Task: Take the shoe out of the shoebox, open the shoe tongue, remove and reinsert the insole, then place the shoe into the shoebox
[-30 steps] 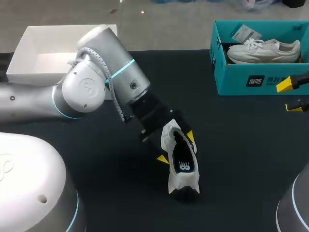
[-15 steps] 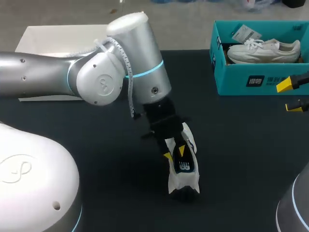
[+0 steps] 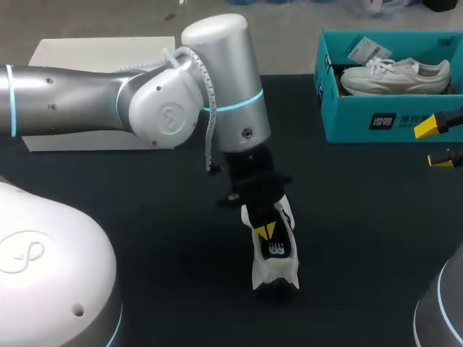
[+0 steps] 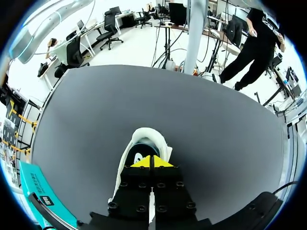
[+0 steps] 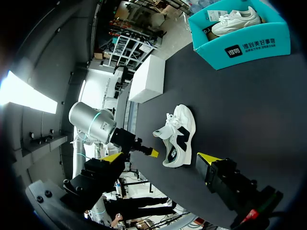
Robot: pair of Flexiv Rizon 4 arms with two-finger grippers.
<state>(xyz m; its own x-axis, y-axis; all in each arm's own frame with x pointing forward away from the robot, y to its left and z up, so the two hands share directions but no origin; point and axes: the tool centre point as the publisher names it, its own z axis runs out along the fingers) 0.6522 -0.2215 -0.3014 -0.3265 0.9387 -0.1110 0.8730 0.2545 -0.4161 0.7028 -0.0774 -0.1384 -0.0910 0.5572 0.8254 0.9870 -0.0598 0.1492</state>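
Peering along my left wrist, I saw my left gripper (image 4: 149, 162) pinched together over the white sneaker's (image 4: 144, 134) dark insole (image 4: 140, 155); only my right wrist showed the sneaker's side. Overhead, it lay on the table (image 3: 362, 217), with my right gripper (image 3: 436, 142) standing apart at its two o'clock. The teal shoebox (image 3: 347, 123) at one o'clock held a second sneaker (image 3: 394, 76).

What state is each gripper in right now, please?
Left gripper: jaws closed, tips at the shoe opening, nothing visibly held.
Right gripper: jaws open, empty.
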